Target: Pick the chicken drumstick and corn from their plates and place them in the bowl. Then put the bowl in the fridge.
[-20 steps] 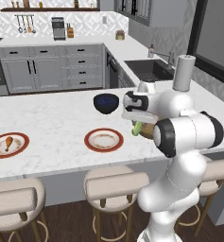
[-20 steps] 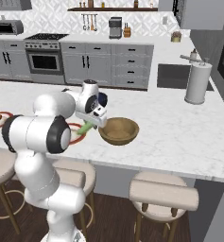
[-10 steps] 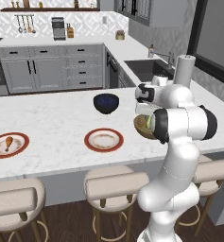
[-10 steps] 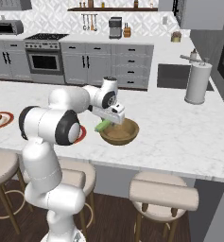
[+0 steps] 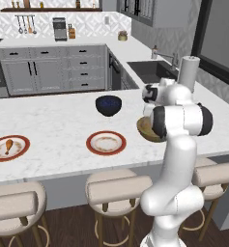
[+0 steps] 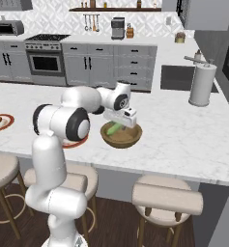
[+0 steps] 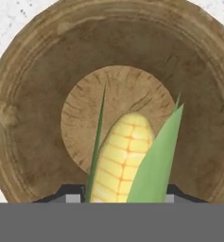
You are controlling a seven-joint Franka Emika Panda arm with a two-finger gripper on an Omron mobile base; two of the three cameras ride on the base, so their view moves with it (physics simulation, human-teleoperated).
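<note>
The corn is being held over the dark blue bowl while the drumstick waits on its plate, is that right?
Not quite. The gripper holds the corn over the wide tan wooden bowl, as the hand view shows. The dark blue bowl sits apart, farther back on the counter. The drumstick does lie on its plate.

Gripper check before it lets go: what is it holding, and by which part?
The corn, by its lower end, husk alongside, above the bowl.

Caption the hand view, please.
Corn held in the hand above the empty wooden bowl.
</note>
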